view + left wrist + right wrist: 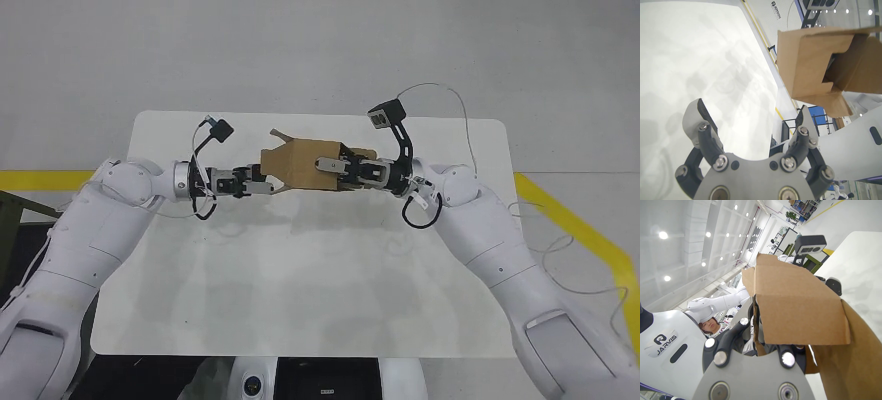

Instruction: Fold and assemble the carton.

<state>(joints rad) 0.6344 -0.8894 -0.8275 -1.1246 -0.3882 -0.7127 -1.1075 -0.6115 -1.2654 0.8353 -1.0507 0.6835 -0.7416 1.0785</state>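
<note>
My right gripper is clamped on a wall of the carton, cardboard edge running straight in between the jaws. One finger shows as a pale wedge on the outside. The other is buried behind the brown panel, so I can't make out its tip. From above, that grey finger lies along the carton's top face.

The carton hangs in the air over the far middle of the table, between my two wrists. It's a brown box, half formed, lying on its side. Loose flaps stick out at the ends. In the right wrist view a big panel folds over and covers one of the gripper's fingers, and a darker sheet runs off the picture's edge.

Now my left gripper: wide apart, nothing between the fingers, just white tabletop behind them. It sits right at the carton's end that faces my left arm. One fingertip comes up just beside a hanging flap, and whether it touches I can't tell. From above the gripper's tip meets the carton's near corner, too small to settle it.

The open end looks at my left wrist. A stepped cut-out leads inside, where it's dark and I can't read what's in there. The carton's far side is cut off by the frame.
</note>
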